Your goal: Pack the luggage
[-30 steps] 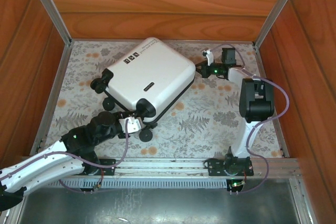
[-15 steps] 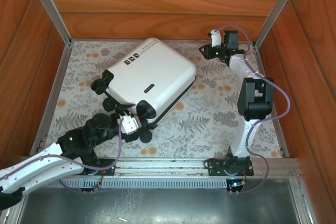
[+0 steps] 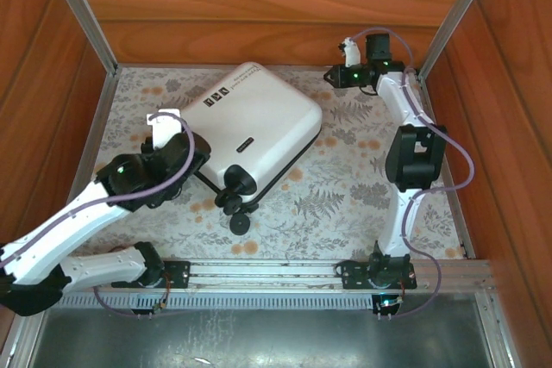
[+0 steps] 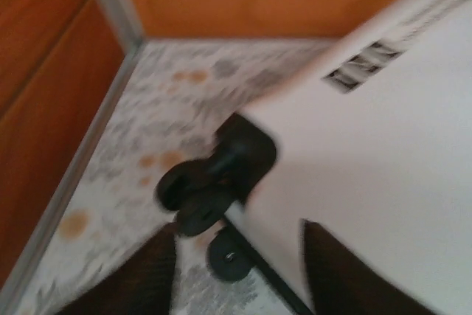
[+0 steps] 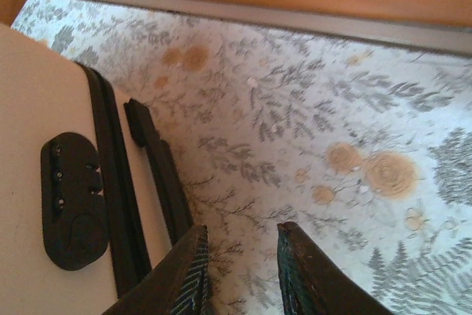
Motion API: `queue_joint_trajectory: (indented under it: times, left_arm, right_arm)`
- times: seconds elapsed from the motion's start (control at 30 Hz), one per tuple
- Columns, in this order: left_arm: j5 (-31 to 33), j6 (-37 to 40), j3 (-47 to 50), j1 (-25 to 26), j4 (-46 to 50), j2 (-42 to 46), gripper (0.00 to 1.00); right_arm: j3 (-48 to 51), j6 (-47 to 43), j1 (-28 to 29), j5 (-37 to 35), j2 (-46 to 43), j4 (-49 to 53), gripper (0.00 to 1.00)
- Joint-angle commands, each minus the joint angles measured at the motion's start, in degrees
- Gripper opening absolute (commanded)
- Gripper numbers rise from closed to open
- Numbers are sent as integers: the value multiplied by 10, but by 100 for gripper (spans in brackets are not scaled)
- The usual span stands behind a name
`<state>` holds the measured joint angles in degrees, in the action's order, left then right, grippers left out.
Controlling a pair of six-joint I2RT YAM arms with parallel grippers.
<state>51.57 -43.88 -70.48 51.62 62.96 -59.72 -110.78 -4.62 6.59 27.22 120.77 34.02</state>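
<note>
Luggage (image 3: 250, 122) is laid shut and flat, slantwise on the bench (image 3: 362, 196).
Its long axis is run near-left to far-right; the left claw (image 4: 237, 256), fingers parted, is held just beside the wheels (image 4: 188, 186), nearer than the right claw (image 5: 240, 248), likewise parted.

The luggage (image 3: 254, 127) lies on the bench (image 3: 345, 200), upper centre of the overhead frame. The left fingers (image 4: 151, 274) sit at its left edge, and the right fingers (image 5: 184, 271) are at upper right, apart from it.
</note>
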Motion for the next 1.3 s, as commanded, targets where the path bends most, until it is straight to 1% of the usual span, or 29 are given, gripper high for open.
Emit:
queue_joint_trajectory:
  times: [0.0,0.1,0.17,0.27,0.33,0.4,0.5,0.67,0.83,0.87,0.97,1.07,1.17,1.23,1.27]
  left_arm:
    - [-44,-160,27,-42,143,-9,25]
    - [-116,-154,68,-91,114,-4,24]
    - [-164,-127,96,-129,69,2,24]
    - [-255,-73,138,-189,-30,-3,24]
    - [-317,-38,149,-231,-91,-35,24]
    - [-365,-13,138,-256,-127,-86,24]
    - [-399,31,84,-273,-153,-176,24]
    - [-435,109,-53,-287,-170,-308,24]
    - [-487,174,-205,-289,-171,-433,25]
    - [-494,184,-228,-289,-171,-452,25]
    - [-489,216,-296,-289,-171,-498,27]
    - [-455,251,-341,-290,-171,-518,34]
    - [-406,290,-370,-293,-171,-516,47]
    - [-379,314,-391,-298,-171,-510,61]
    - [-360,321,-400,-300,-171,-503,65]
  right_arm:
    - [-40,-25,23,27,25,92,31]
    - [-65,-41,38,32,44,126,30]
    - [-74,-58,50,38,50,145,29]
    - [-62,-74,64,38,43,148,29]
    - [-36,-75,71,39,24,137,29]
    - [4,-68,73,37,-3,115,28]
    - [80,-55,76,34,-63,72,27]
    - [210,-22,89,21,-159,-10,23]
    - [336,19,129,4,-237,-70,21]
    - [361,30,139,-5,-250,-85,21]
    - [436,64,178,-24,-309,-129,18]
    - [504,104,229,-63,-350,-175,16]
    - [546,110,298,-116,-379,-214,14]
    - [551,109,342,-152,-390,-221,14]
    - [551,111,358,-166,-393,-223,13]
